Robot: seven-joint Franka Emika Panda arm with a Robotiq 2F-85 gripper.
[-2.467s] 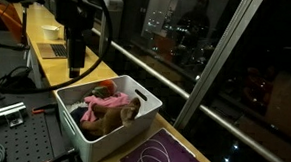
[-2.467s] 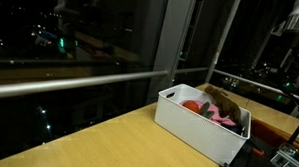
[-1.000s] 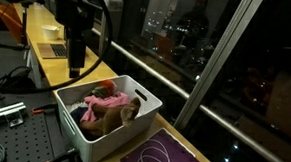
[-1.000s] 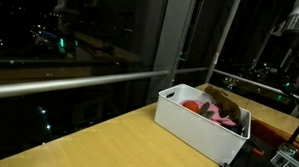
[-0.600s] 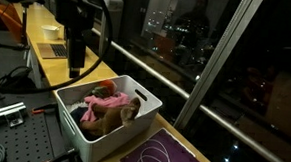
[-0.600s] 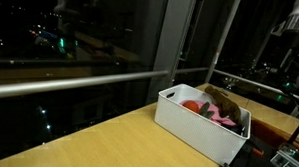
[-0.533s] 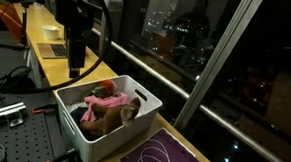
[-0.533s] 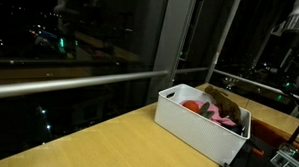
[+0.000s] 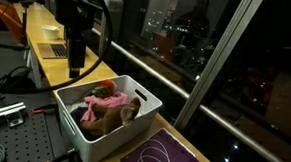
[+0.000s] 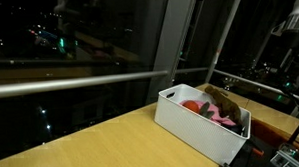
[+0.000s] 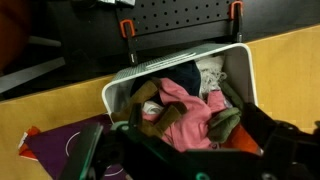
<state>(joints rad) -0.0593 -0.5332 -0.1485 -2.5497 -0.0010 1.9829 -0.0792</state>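
Note:
A white bin (image 9: 110, 137) stands on the wooden table in both exterior views, and its wall also shows here (image 10: 196, 132). It holds a heap of soft things: a pink cloth (image 9: 104, 106) on top, a red item (image 9: 106, 87), and brown and dark pieces. My gripper (image 9: 76, 67) hangs just above the bin's far end. In the wrist view the gripper (image 11: 182, 145) is open, its dark fingers wide apart over the pink cloth (image 11: 185, 112) inside the bin (image 11: 170, 65). It holds nothing.
A purple mat (image 9: 162, 155) with a white looped cord lies next to the bin and shows in the wrist view (image 11: 55, 150). Dark windows with a rail (image 9: 185, 88) run behind the table. A black perforated board with cables (image 9: 13, 134) lies beside it.

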